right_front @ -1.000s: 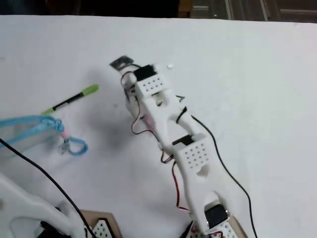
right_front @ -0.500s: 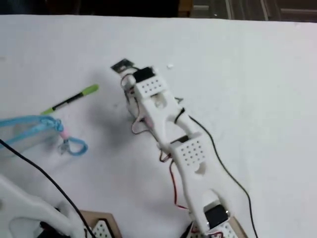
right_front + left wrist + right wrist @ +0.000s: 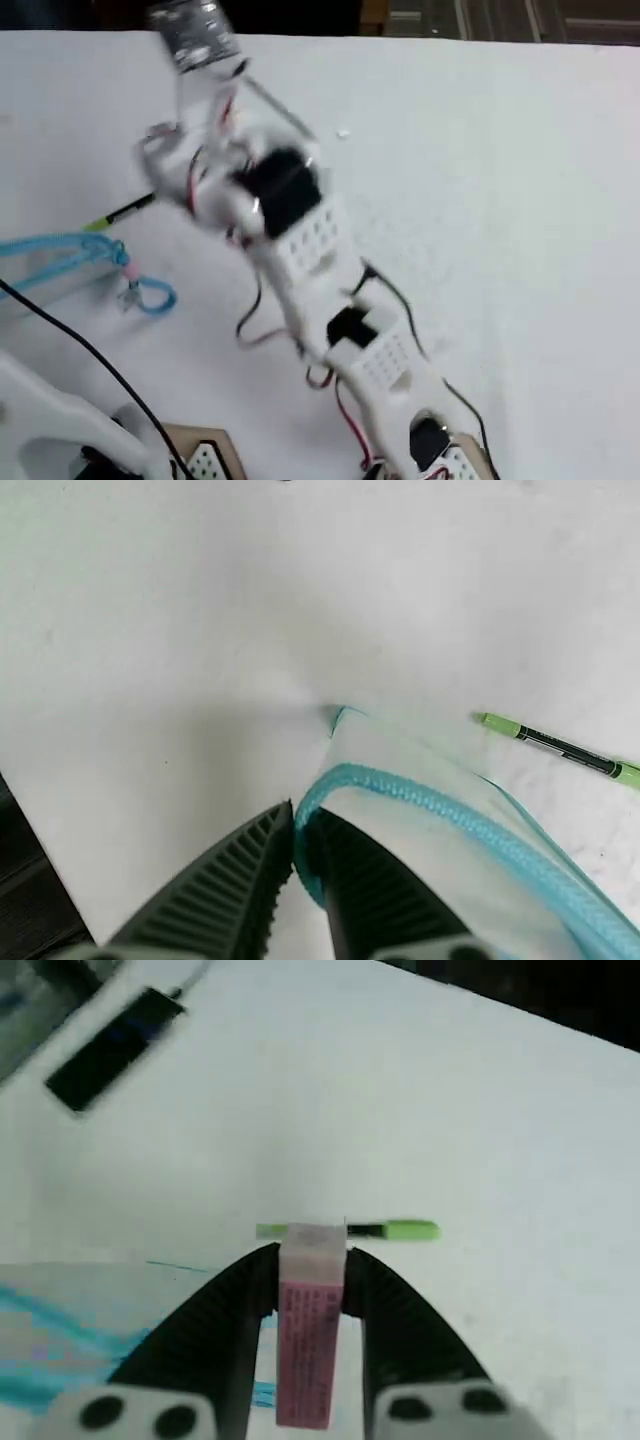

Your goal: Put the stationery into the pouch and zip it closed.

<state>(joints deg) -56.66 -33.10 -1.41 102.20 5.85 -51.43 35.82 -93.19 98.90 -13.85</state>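
Holding the eraser in my right gripper, I had the left gripper pinching the pouch rim. The pen lay outside, nothing zipped yet.

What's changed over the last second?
The right arm lifted off the table and swung toward the pen and pouch; the right gripper holds the pink eraser. The pen, pouch and left arm stayed put.

The green pen, near the blue-edged pouch on the white table, is being partly hidden by the raised right arm.
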